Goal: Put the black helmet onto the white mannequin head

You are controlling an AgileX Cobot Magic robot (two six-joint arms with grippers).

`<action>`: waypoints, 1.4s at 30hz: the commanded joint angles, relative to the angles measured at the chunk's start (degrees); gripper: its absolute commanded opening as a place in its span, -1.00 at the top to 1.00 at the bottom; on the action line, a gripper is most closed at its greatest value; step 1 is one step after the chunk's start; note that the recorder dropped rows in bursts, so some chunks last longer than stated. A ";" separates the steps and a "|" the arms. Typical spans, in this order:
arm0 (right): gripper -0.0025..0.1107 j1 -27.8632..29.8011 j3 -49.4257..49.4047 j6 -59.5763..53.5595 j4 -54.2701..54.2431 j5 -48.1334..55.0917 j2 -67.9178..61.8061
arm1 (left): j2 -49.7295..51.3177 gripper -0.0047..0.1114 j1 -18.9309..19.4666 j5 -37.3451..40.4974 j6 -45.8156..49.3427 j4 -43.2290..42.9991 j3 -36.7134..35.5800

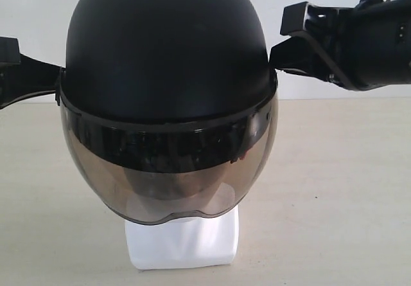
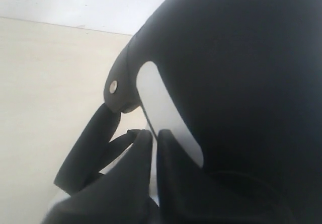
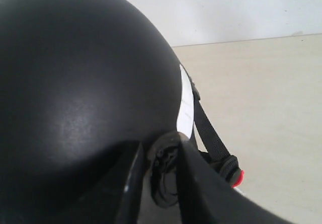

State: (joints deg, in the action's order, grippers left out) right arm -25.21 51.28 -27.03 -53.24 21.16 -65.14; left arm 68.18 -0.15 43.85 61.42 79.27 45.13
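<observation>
- The left pincer [image 2: 153,136] is closed, its two dark fingers almost tip to tip with only a thin pale slit between them. It sits against the lower side edge of the helmet [image 1: 167,48]; black on black, so I cannot tell whether it nips that edge.
- The right pincer [image 3: 157,148] stands a little apart and grips a crumpled wad of the helmet's dark padding at the opposite lower edge.
- The helmet sits over the mannequin head [image 1: 183,241], upright and facing the outside camera.
- Only the outside camera shows the smoky visor [image 1: 167,183] down over the face and the white squarish base under it.
- Only the wrist cameras show a white strip of the head between shell and padding.
- The right wrist camera shows the chin strap [image 3: 209,133] hanging loose with its red buckle [image 3: 238,177].
- The pale table [image 1: 340,189] lies bare on both sides of the base, with a white wall [image 1: 38,9] behind.
</observation>
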 commanded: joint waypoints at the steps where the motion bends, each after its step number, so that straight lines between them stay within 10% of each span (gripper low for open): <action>1: 0.16 -0.69 0.10 -1.19 -1.43 3.36 0.04 | -0.10 0.68 -1.14 3.18 0.31 -0.76 0.24; 10: -0.01 -0.69 0.10 -0.91 -1.43 2.23 0.63 | -1.84 0.09 -1.14 1.24 1.17 -1.15 0.24; 29: 0.01 -0.49 0.10 1.08 0.92 0.94 8.29 | -11.28 0.09 -1.14 -2.09 0.15 -1.13 0.24; 42: 0.04 -0.49 0.10 23.83 30.75 6.88 18.85 | -24.41 0.09 -1.14 -6.84 -2.62 -1.60 0.24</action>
State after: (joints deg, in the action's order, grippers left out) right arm -25.69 51.28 -7.00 -28.26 25.61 -48.66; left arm 45.84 -1.05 37.02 61.00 77.31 45.13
